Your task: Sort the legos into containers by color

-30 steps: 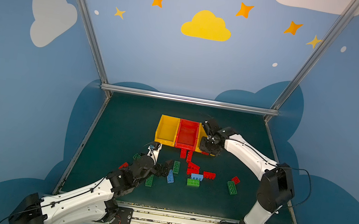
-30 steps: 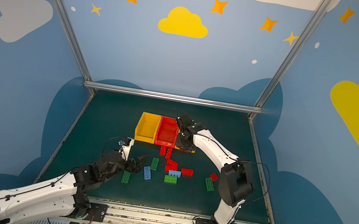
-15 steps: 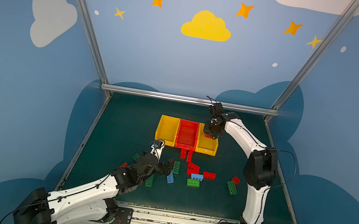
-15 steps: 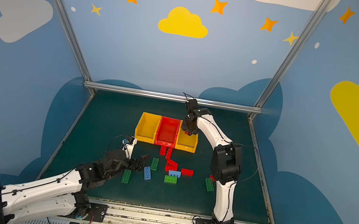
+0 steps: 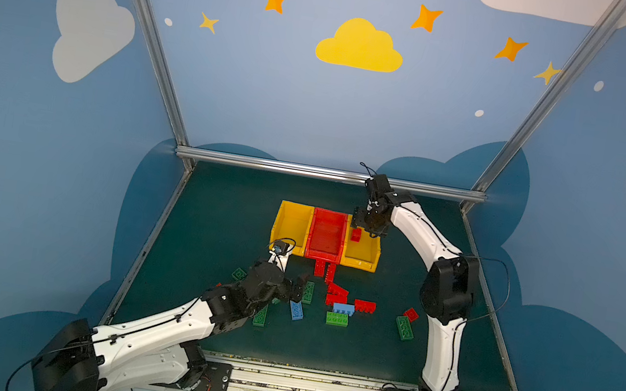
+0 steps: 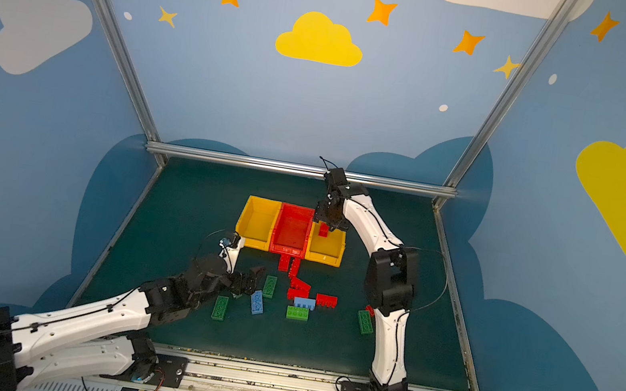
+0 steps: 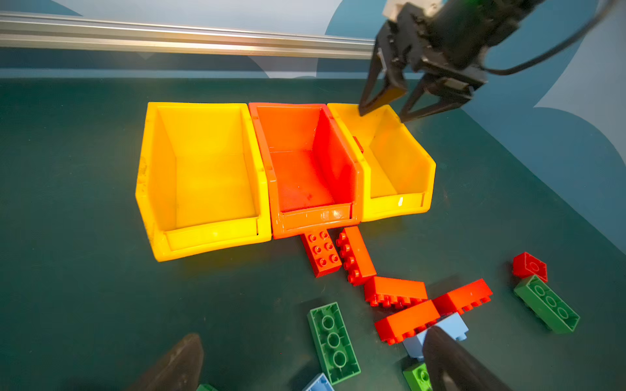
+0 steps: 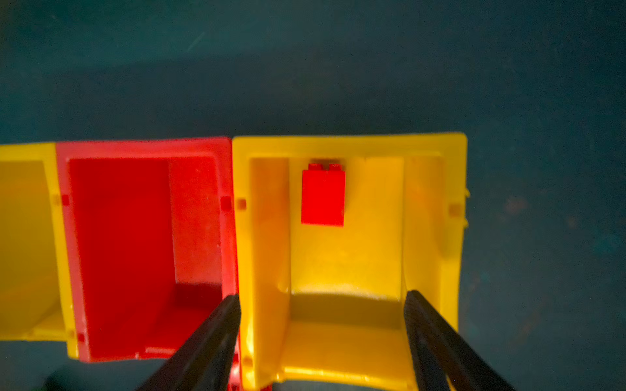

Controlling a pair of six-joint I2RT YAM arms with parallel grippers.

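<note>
The containers are three joined bins: a yellow one, a red one and a second yellow one. My right gripper hangs open over the rear of that second yellow bin. Below it, apart from the fingers, a small red lego lies on its side on the bin floor. My left gripper hovers open and empty over the loose legos, straddling an upturned green brick.
Loose legos lie on the green mat in front of the bins: two red ones against the red bin, a red cluster, light blue bricks, and green ones. A metal rail bounds the back.
My right gripper rose from low by the bins to above the right yellow bin and opened; the small red lego now lies in that bin. The left gripper barely shifted.
</note>
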